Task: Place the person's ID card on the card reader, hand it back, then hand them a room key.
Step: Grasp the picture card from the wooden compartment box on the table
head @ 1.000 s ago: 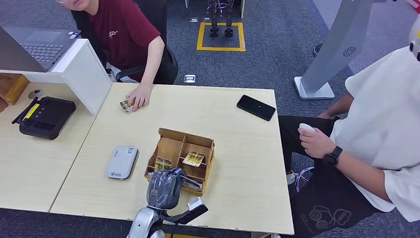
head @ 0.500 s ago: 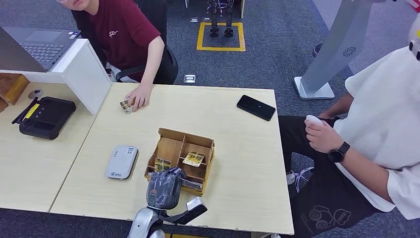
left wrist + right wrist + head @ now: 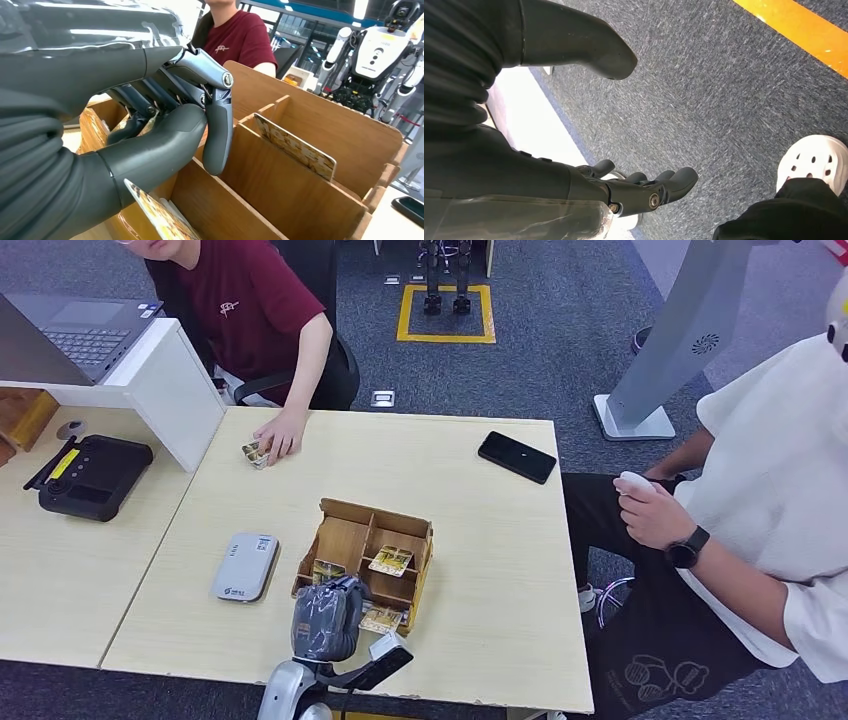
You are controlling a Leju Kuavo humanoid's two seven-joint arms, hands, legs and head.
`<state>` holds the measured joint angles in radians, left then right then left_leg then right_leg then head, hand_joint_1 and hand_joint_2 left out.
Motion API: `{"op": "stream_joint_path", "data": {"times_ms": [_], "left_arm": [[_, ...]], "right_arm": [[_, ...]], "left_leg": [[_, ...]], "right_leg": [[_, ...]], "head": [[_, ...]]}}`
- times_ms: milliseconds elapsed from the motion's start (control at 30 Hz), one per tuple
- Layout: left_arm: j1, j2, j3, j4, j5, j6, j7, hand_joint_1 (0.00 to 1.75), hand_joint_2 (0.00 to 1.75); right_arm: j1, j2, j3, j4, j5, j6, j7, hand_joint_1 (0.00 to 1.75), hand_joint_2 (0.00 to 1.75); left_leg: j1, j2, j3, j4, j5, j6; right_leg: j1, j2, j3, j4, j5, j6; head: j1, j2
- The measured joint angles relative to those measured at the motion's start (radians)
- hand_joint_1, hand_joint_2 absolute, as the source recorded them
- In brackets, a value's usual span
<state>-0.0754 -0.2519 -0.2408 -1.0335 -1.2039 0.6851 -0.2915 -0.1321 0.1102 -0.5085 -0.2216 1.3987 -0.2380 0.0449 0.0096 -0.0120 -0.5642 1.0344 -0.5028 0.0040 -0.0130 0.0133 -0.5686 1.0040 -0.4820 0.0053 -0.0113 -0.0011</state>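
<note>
On the light wooden table (image 3: 480, 570), nearest the robot, the left hand (image 3: 325, 618) is at the front of the wooden box (image 3: 366, 558), partly open, with a room key (image 3: 160, 216) standing in the front slot below the thumb. The right hand (image 3: 624, 150) hangs over carpet, fingers apart, holding nothing. Further left lies the card reader (image 3: 246, 566); at the far edge a person's hand (image 3: 280, 437) rests on the ID card (image 3: 254, 451).

Wooden dividers (image 3: 300, 190) close around left hand (image 3: 165, 135) inside wooden box (image 3: 372, 540).
</note>
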Motion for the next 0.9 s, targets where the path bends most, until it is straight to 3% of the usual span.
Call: {"op": "stream_joint_path", "data": {"times_ms": [67, 100, 900], "left_arm": [[0.002, 0.0, -0.002, -0.005, 0.005, 0.0, 0.002, 0.04, 1.75], [0.003, 0.001, -0.003, -0.008, 0.006, 0.0, 0.004, 0.0, 1.75], [0.035, 0.029, -0.02, -0.16, 0.059, 0.0, 0.013, 0.0, 1.75]], "right_arm": [[0.0, 0.0, 0.0, 0.0, -0.003, 0.0, -0.001, 0.0, 1.75], [0.0, 0.0, 0.0, 0.0, -0.004, 0.0, -0.001, 0.0, 1.75], [0.008, 0.0, 0.0, 0.0, -0.022, -0.013, -0.003, 0.0, 1.75]], "left_leg": [[0.0, 0.0, 0.0, 0.0, 0.0, 0.0], [0.0, 0.0, 0.0, 0.0, 0.0, 0.0], [0.0, 0.0, 0.0, 0.0, 0.0, 0.0]], "right_leg": [[0.0, 0.0, 0.0, 0.0, 0.0, 0.0], [0.0, 0.0, 0.0, 0.0, 0.0, 0.0], [0.0, 0.0, 0.0, 0.0, 0.0, 0.0]], "head": [[0.0, 0.0], [0.0, 0.0], [0.0, 0.0]]}}
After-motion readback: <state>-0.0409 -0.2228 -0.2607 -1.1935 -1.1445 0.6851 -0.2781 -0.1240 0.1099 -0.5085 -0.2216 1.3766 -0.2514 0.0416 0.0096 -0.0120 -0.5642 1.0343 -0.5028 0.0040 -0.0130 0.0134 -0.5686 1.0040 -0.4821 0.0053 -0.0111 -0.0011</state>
